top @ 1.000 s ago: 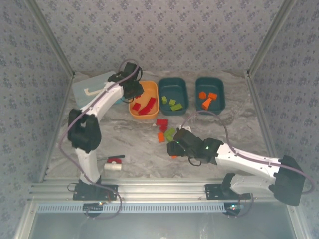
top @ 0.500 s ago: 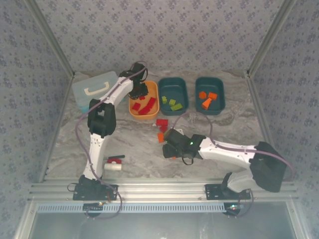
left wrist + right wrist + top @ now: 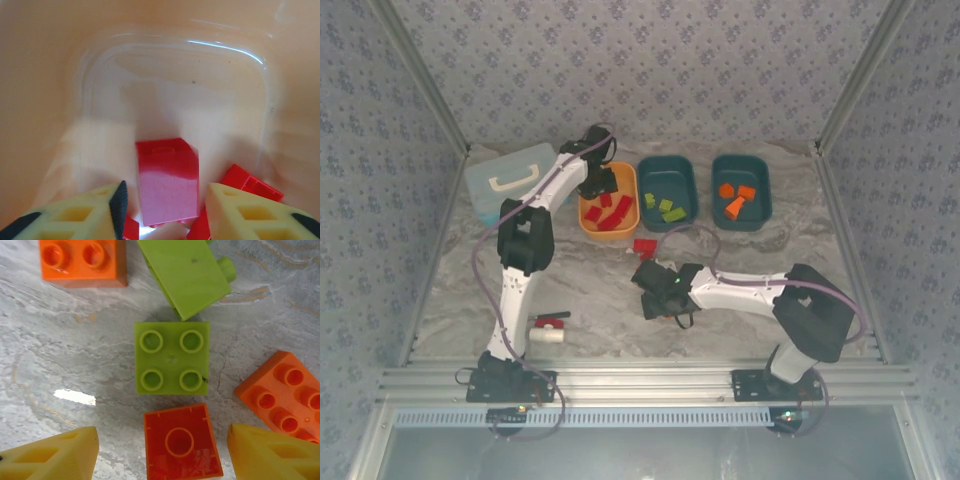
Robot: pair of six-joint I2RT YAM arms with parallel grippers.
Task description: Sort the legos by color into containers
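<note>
Top external view: we see the left tool (image 3: 601,186) low over the orange tub (image 3: 628,178), which holds red bricks (image 3: 611,214). The middle teal tub (image 3: 670,175) holds lime green bricks (image 3: 666,209), and the right teal tub (image 3: 741,168) holds orange bricks (image 3: 734,207). The right tool (image 3: 653,290) is down over the unsorted legos on the table (image 3: 580,280). Two loose red bricks lie between it and the tubs.

Left wrist view: the jaws stand partly apart inside the orange tub, with a gap on each side of the blurred red brick (image 3: 167,180) between them, so nothing is gripped. We cannot tell whether that brick rests on the tub floor. We judge the drop-off step on this side to be at its end. The next move calls for a straight lift clear of the tub wall.

Right wrist view: the jaws are wide apart and grip nothing. An upturned reddish brick (image 3: 182,442) lies on the table between the fingers (image 3: 50,455), apart from both. A square green brick (image 3: 171,357) sits just beyond it, a tilted green brick (image 3: 186,275) farther on, and an orange brick (image 3: 280,390) is near the right-hand finger. We judge this to be the approach to a pick. The next move calls for descending and closing on the reddish brick alone, without catching the orange one.
</note>
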